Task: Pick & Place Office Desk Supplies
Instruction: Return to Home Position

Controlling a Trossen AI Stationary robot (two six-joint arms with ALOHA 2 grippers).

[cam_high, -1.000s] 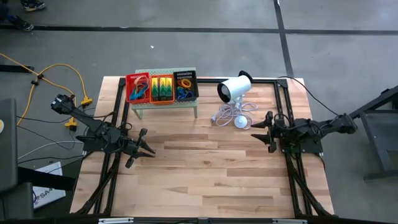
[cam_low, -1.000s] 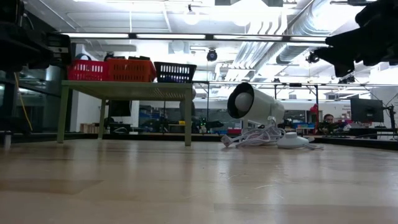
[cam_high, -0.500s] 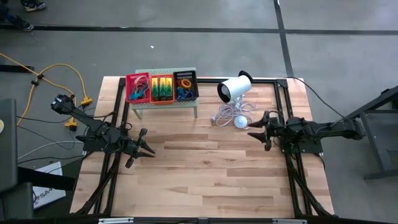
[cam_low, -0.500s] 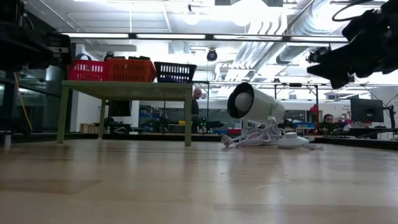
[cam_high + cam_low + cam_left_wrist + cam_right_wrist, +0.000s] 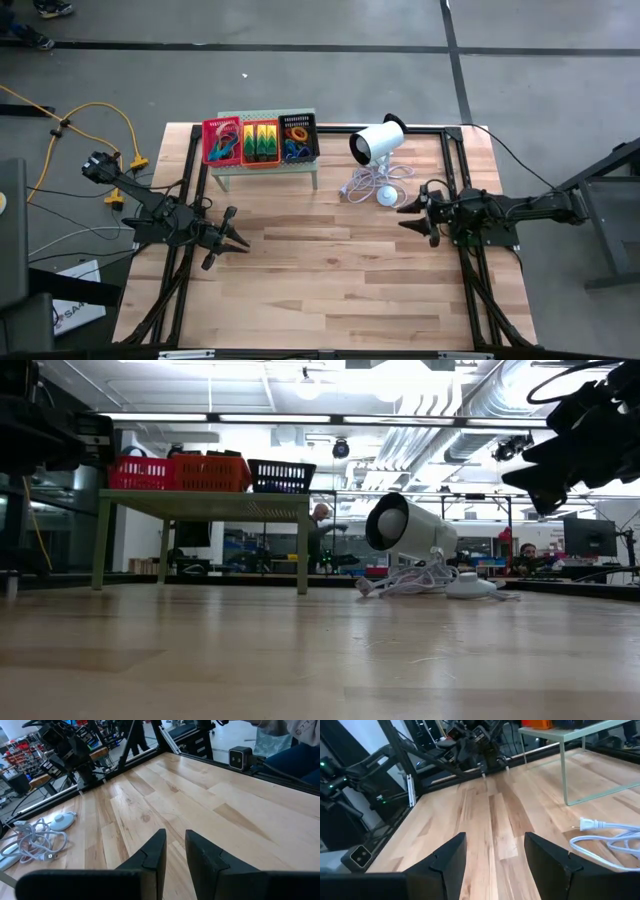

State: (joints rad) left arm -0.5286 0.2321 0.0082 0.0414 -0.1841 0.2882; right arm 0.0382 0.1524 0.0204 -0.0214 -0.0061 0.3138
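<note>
Three small mesh baskets stand in a row on the pale-green stand [image 5: 262, 163]: red [image 5: 221, 141] with coloured loops, the middle one [image 5: 260, 142] with green packs, black [image 5: 297, 138] with blue loops. In the low view they show as red [image 5: 140, 473], orange [image 5: 210, 472] and black [image 5: 281, 477]. My left gripper [image 5: 243, 245] [image 5: 175, 847] hovers near the table's left side, open by a narrow gap, holding nothing. My right gripper [image 5: 404, 214] [image 5: 495, 850] hangs in the air near the table's right side, half open and empty.
A white cylinder device [image 5: 377, 143] lies right of the stand, with its coiled cable [image 5: 368, 184] and round base [image 5: 387, 195] just beyond my right gripper. The plug [image 5: 592, 825] lies on the wood. Bare boards stretch between the two arms. A person moves in the room behind.
My right gripper has come down lower and shifted a little toward the table's left as its arm stretched out. The left arm and the baskets have stayed still.
</note>
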